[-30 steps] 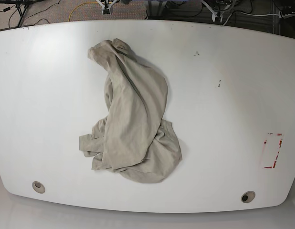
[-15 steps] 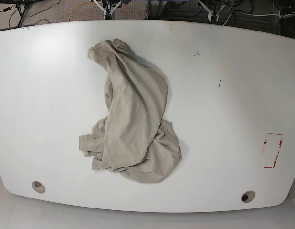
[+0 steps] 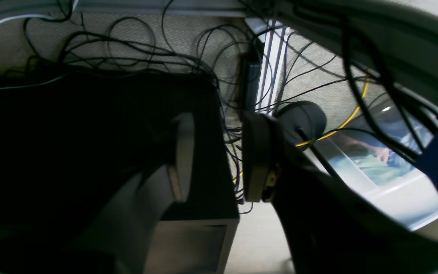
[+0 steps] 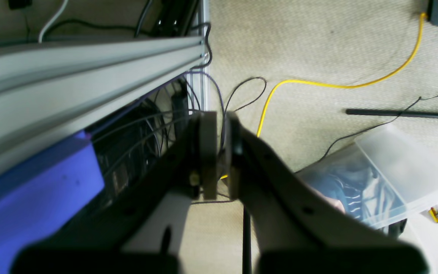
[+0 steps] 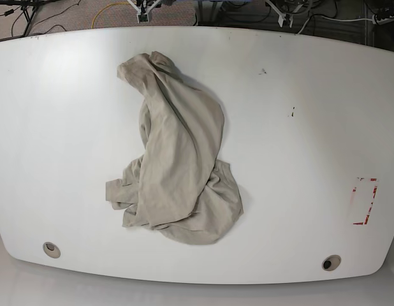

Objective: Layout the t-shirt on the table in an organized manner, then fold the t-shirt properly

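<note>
The beige t-shirt lies crumpled in a long heap on the white table, left of centre, running from the far edge toward the near edge. Both grippers show only in part in the base view, beyond the table's far edge. In the left wrist view my left gripper hangs over the floor and cables with its fingers apart and nothing between them. The right wrist view shows my right gripper shut and empty above the carpet, beside the frame rail. Both are away from the t-shirt.
Two grey grommet holes sit near the table's front edge, and a red-tape rectangle marks its right side. Off the table are tangled cables, a yellow cable, an aluminium rail and a clear plastic bin.
The t-shirt has not moved. Only small arm parts at the table's far edge have shifted slightly.
</note>
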`<move>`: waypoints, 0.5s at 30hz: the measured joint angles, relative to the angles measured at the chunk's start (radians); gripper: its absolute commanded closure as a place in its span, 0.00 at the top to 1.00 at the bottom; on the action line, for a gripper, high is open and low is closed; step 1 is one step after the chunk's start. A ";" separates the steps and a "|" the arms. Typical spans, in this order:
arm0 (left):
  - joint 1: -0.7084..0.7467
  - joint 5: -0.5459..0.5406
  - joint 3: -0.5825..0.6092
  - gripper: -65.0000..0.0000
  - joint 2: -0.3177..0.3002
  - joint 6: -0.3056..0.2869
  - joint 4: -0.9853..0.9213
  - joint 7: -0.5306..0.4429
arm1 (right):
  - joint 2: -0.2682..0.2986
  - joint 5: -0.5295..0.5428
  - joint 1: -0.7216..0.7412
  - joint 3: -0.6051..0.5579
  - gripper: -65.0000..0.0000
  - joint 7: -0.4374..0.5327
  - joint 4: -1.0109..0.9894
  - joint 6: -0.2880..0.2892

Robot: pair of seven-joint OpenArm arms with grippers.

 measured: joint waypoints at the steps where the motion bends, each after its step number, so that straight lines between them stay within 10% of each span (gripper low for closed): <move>1: 0.013 -0.001 0.000 0.30 0.000 0.000 0.022 -0.001 | 0.000 0.000 -0.014 0.000 0.05 -0.004 0.011 0.000; 15: 0.278 -0.003 0.000 0.30 0.001 -0.001 0.452 0.012 | -0.034 0.007 -0.249 0.002 0.05 -0.001 0.380 -0.002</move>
